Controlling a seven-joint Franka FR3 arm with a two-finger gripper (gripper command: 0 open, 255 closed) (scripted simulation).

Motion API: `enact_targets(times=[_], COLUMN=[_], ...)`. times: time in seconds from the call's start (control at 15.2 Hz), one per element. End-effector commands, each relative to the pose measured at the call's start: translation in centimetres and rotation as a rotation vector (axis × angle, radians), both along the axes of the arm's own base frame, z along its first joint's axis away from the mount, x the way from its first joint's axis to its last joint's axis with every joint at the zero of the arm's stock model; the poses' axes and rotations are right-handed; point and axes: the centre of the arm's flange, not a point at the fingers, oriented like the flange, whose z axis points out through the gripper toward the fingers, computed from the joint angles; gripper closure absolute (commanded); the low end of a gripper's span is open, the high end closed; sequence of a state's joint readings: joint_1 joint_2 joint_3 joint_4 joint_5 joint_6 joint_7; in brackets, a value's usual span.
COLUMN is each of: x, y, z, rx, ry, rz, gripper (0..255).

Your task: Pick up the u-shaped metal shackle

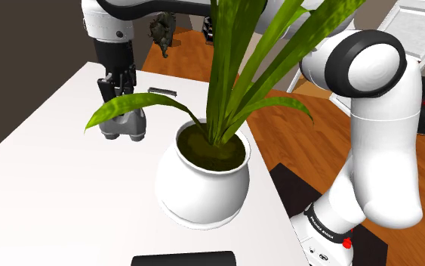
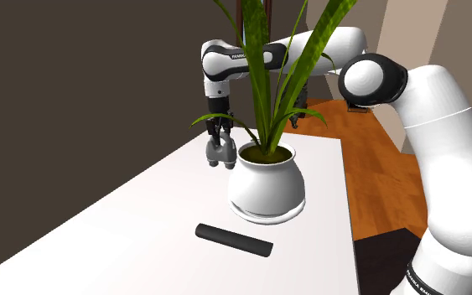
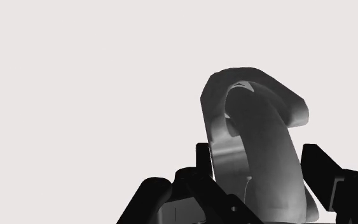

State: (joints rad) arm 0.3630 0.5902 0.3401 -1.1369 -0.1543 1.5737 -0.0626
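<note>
Over the far end of the white table [image 1: 44, 189], toward the shoulder view's left and beyond the potted plant [image 1: 203, 177], the black gripper [image 2: 219, 134] is clasping the grey metal shackle [image 1: 125, 125] from above, its fingers [image 3: 320, 175] pressing the curved sides. Such rounded metal is probably risking a slip or twist during lifting, and a drooping leaf [image 1: 139, 102] is hanging near enough to snag.

In the shoulder view a green leaf [image 1: 127, 101] crosses the shackle [image 1: 126, 127], hiding part of it. From the wrist its legs run off-frame behind the black fingers [image 3: 320, 175]. The near black cylinder [image 1: 184, 259] is cut off (shoulder view again); the flat dark thing [image 1: 161, 91] farther back is too small to name.
</note>
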Motion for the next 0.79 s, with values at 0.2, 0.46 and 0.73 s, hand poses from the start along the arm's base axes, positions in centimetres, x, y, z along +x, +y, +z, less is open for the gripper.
enact_targets(times=[0.2,0.46,0.73], x=[0.0,0.0,0.0], y=[0.0,0.0,0.0], z=[2.4,4.5,6.6], rx=[0.0,0.0,0.0], ry=[0.0,0.0,0.0], rz=[0.0,0.0,0.0], gripper=[255,255,255])
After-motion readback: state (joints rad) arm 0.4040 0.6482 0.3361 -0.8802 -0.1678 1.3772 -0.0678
